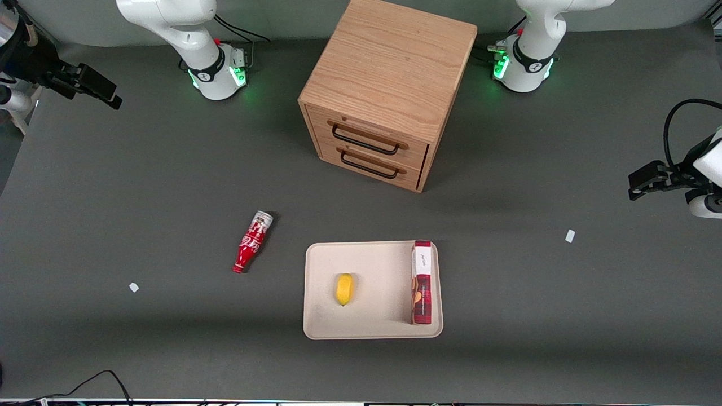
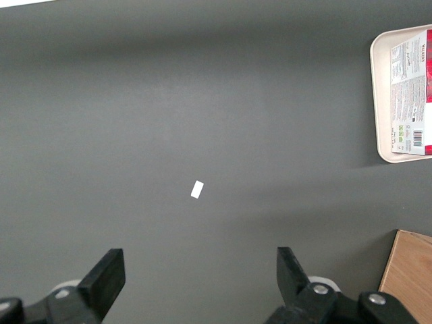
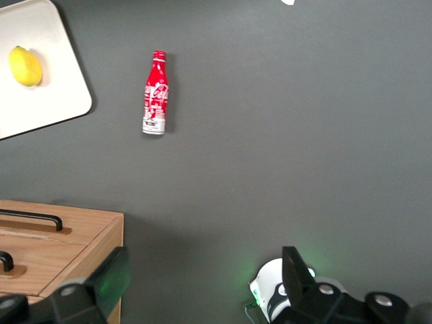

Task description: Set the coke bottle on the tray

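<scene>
On the dark table [image 1: 113, 186], nothing of the job is done yet. Going from the working arm's end of the table toward the parked arm's end, this is what I see.

First comes the gripper [image 1: 101, 93]. It is high up at the edge of the table, well apart from everything. In the right wrist view its two black fingers [image 3: 108, 280] stand wide apart with nothing between them, so the claw is loose and holds nothing. The arm looks tucked back, with the wrist camera looking down at the table from above.

Next is a small white scrap [image 1: 133, 287] on the table.

Then comes the coke bottle [image 1: 252, 241]. It lies flat on its side on the bare table. Its thin red neck points toward the front camera and its silver end points toward the wooden drawer box [image 1: 389, 90]. It is near the tray [image 1: 316, 293] but not touching it.

The tray sits nearer to the front camera than the drawer box. A yellow lemon [image 1: 344, 288] lies in it, and a red-and-white box [image 1: 422, 282] stands along the rim at the parked arm's end. There is bare room in the tray between the lemon and the rim closest to the bottle.

I think all the steps are still left: reach down to the bottle, pinch it, lift it, carry it over the low rim, and set it down in the bare spot.
</scene>
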Robot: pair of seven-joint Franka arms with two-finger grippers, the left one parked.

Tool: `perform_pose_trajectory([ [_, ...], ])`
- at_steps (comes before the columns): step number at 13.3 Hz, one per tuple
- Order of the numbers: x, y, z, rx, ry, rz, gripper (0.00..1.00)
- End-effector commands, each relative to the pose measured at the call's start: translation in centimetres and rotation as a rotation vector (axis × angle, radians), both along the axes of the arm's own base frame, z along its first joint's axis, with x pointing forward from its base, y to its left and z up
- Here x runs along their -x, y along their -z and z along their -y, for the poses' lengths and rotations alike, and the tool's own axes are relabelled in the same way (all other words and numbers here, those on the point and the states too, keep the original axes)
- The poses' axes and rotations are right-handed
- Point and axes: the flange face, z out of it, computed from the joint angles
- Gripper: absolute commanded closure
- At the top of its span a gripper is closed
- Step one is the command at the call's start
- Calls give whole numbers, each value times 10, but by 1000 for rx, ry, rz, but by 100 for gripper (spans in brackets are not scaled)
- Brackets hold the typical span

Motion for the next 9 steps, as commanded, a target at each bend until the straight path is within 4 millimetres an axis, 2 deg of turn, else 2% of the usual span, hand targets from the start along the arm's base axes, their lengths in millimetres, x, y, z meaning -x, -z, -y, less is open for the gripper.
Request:
perform_pose_trajectory([
  [1, -58, 15, -43, -40, -14, -31, 0],
  [4, -122, 99, -87, -58, 116, -83, 0],
  [6, -155, 189, -100, -48, 189, -166, 0],
  [7, -166, 237, -111, -21, 238, -188, 0],
  [9, -174, 320, -127, 23, 298, -159, 0],
])
